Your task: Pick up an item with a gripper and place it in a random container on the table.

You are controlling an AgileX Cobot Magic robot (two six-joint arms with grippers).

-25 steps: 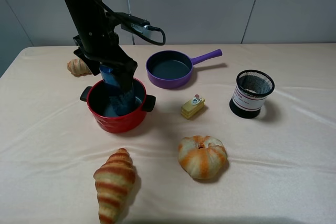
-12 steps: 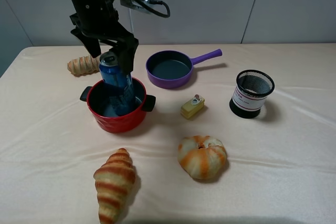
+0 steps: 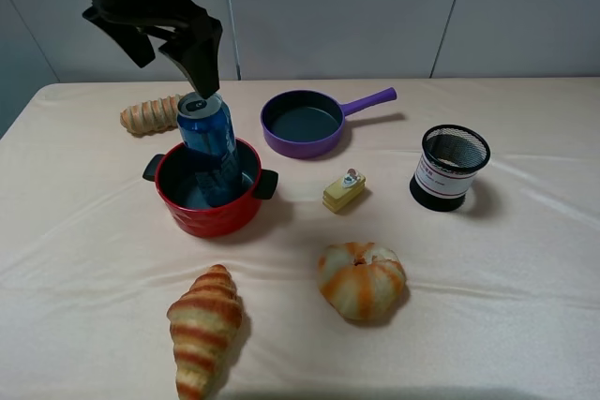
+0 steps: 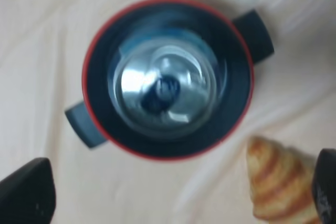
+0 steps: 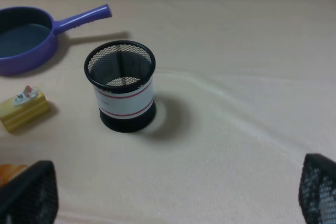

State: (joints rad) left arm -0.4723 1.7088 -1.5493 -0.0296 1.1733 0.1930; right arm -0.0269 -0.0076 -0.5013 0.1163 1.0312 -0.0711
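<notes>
The table (image 3: 525,278) spreads wide beneath me, its peach cloth lightly wrinkled. My left gripper (image 3: 173,49) hangs released above the red pot (image 3: 208,205), its fingers spread apart with nothing between them; in my left wrist view the two dark fingertips (image 4: 26,195) sit at the frame's edges, well clear of everything. Directly below that gripper the pot (image 4: 94,56) rests on the cloth with its two black handles sticking out to either side. The blue can (image 3: 212,142) stands inside the pot, leaning a little, its silver top (image 4: 165,88) rising above the red rim and just under my left fingers without touching them.

Farther out from my left gripper, on the side towards the arm's base, lies a large croissant (image 3: 202,325), and beside it a round striped bun (image 3: 361,278). A purple pan (image 3: 305,122) sits near the pot, its handle pointing away from my left gripper. A long striped bread roll (image 3: 148,115) lies just behind the pot.

My right gripper (image 5: 173,192) is open too, its mesh-textured fingertips (image 5: 31,192) wide apart. Ahead of it stands a black mesh cup (image 5: 122,85), and to the left of that a small yellow block (image 5: 23,109)
</notes>
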